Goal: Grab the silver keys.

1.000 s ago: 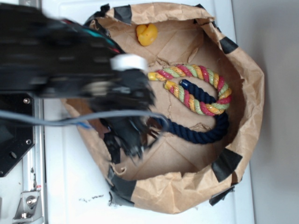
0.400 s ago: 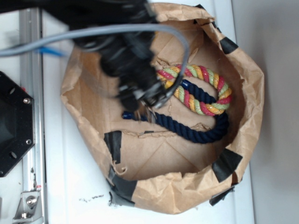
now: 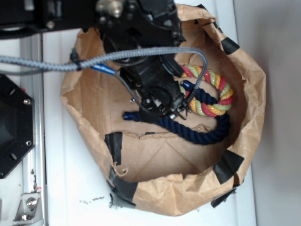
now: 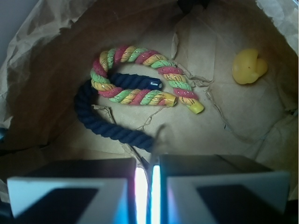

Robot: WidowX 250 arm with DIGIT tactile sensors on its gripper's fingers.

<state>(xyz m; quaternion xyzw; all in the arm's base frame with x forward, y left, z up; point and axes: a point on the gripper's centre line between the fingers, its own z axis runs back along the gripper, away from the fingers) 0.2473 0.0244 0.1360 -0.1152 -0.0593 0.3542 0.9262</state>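
Note:
My gripper [image 3: 175, 109] hangs inside the brown paper bag [image 3: 247, 75], above the near end of the navy rope [image 3: 200, 131]. Its jaws stand almost closed, pinching a thin metal ring. Small shiny pieces of the silver keys [image 3: 183, 112] dangle at the fingertips, just off the bag floor. In the wrist view the gripper [image 4: 147, 164] shows only a narrow lit slit, with the thin ring running through it and a blurred grey strip of the keys [image 4: 160, 136] above. Most of the bunch is hidden by the fingers.
A striped red, green and yellow rope [image 4: 135, 74] curls around the navy rope [image 4: 105, 123]. A yellow rubber duck [image 4: 249, 66] lies at the bag's far side, hidden by the arm in the exterior view. Bag walls with black tape [image 3: 228, 165] ring the space. A grey cable [image 3: 141, 54] loops over the arm.
The arm has swung from the bag's lower left up and to the right, over the ropes. The gripper now holds still, jaws closed on the key ring.

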